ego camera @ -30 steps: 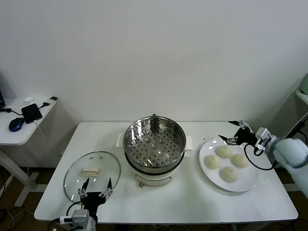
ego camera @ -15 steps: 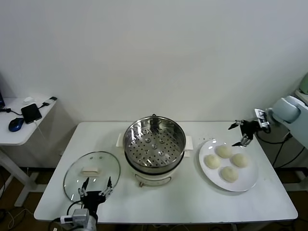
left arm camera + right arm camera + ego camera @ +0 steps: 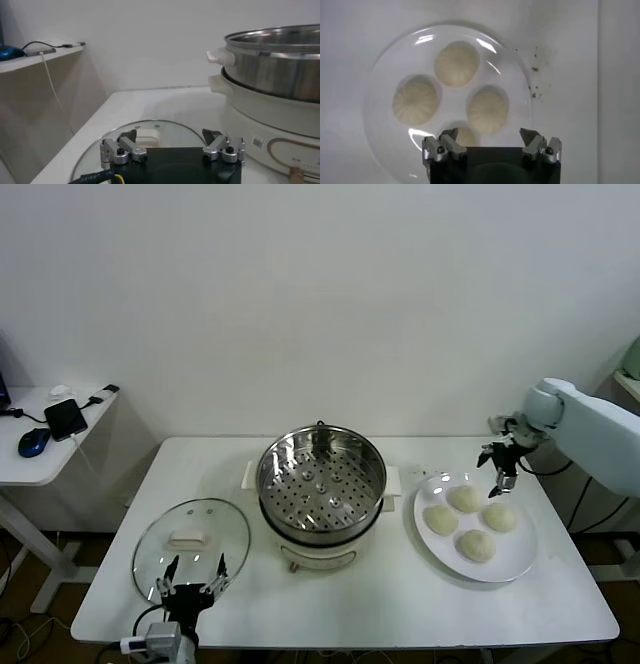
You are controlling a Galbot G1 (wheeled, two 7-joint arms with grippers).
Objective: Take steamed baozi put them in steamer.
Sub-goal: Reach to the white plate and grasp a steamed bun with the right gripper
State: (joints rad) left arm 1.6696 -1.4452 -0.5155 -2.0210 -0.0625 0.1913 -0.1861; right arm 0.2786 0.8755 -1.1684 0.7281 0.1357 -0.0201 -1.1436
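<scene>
Several cream-white baozi lie on a white plate (image 3: 512,562) at the right: one far (image 3: 465,499), one left (image 3: 440,519), one right (image 3: 499,516), one near (image 3: 477,545). The steel steamer (image 3: 322,484) with its perforated tray stands empty at mid-table. My right gripper (image 3: 499,466) is open and empty, pointing down above the plate's far edge. In the right wrist view its open gripper (image 3: 490,137) hangs over the plate (image 3: 385,90) and the buns (image 3: 456,63). My left gripper (image 3: 190,579) is open and empty, low at the near left over the lid.
A round glass lid (image 3: 190,544) with a white handle lies left of the steamer; it also shows in the left wrist view (image 3: 145,135). A side table (image 3: 40,464) with a phone and a mouse stands at far left. The table's right edge is close to the plate.
My right gripper has swung from a slant beyond the plate's far right to pointing down over its far edge. The left gripper has barely shifted. The baozi have not moved.
</scene>
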